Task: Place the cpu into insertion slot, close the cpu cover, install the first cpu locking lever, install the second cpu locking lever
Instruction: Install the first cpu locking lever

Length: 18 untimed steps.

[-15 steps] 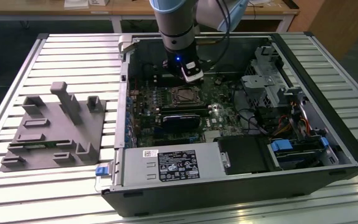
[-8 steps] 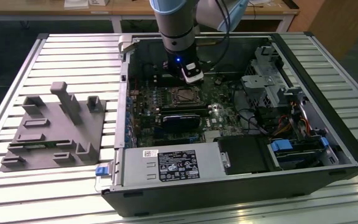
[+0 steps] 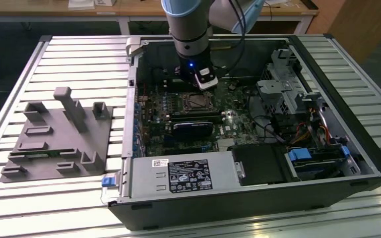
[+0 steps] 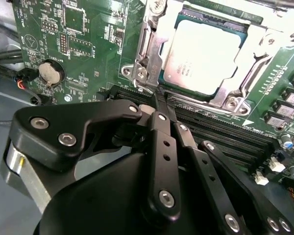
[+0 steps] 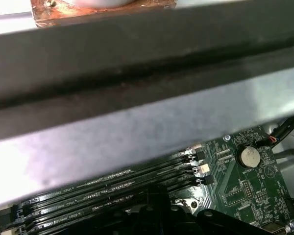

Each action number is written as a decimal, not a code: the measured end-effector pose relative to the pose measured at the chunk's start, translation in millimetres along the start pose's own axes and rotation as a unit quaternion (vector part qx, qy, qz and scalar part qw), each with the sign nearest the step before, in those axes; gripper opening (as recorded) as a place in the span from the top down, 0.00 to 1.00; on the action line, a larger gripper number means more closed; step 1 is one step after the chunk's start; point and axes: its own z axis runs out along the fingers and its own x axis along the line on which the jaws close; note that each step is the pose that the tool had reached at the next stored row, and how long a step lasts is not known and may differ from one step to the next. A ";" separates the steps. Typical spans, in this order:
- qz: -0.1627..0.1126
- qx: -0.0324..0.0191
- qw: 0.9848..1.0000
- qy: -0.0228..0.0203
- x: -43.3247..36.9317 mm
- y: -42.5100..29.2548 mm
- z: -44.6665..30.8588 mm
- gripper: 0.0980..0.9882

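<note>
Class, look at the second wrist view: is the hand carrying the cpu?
No, the cpu lies flat on the board, framed by the cpu cover, just beyond the hand.

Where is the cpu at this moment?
In the second wrist view, the cpu lies framed by the cpu cover, just beyond the memory slots and the tool.

one robot arm (image 3: 187, 29), one end effector (image 4: 160, 105). one open computer case (image 3: 243, 204), one green motherboard (image 4: 88, 29). one cpu (image 4: 206, 54), one cpu cover (image 4: 151, 46), one round coin battery (image 4: 51, 73). four long black memory slots (image 5: 112, 183) in first wrist view. one grey fixture (image 3: 45, 144), one worktop (image 3: 78, 54).
</note>
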 end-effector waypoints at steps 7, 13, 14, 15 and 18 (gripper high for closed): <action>0.000 0.000 1.000 0.000 -0.9 0.1 0.9 0.99; 0.000 0.000 1.000 0.000 -2.1 1.8 -6.2 0.99; 0.000 0.000 1.000 0.000 -2.3 2.1 -7.6 0.99; 0.000 0.000 1.000 0.000 -2.5 2.3 -8.3 0.99; 0.000 0.000 1.000 0.000 -2.5 2.3 -8.3 0.99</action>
